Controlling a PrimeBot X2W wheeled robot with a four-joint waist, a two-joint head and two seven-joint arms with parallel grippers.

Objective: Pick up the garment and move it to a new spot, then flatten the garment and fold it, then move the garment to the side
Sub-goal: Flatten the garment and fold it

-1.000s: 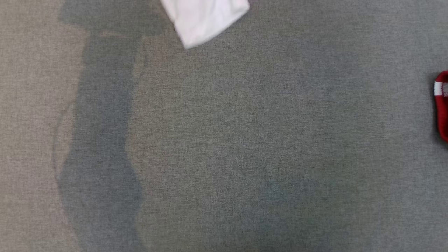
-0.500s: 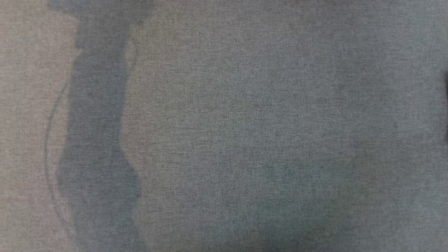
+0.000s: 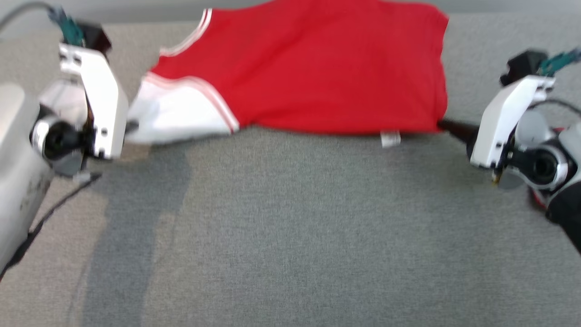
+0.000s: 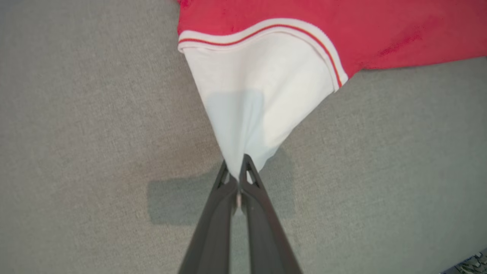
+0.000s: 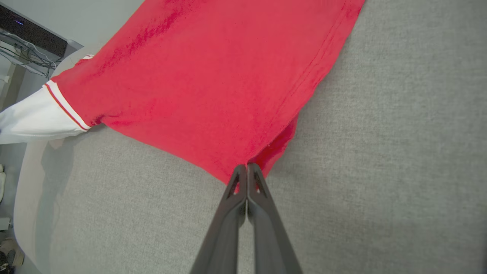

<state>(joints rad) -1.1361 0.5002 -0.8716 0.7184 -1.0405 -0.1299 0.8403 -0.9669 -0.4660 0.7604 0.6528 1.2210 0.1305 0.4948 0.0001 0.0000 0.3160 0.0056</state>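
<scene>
The red garment (image 3: 317, 68) lies at twelve o'clock on the tabletop (image 3: 290, 227), left tool (image 4: 239, 167) pinching its white sleeve (image 4: 258, 95) at nine, right tool (image 5: 247, 169) a red corner (image 5: 266, 152) at three; flattening, I'd say, so next comes an even outward tug.

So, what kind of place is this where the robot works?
Probably an indoor lab or workroom set up for folding clothes: a table covered in grey fabric, a red and white garment lying on it, and loose cables by a pale wall.
</scene>
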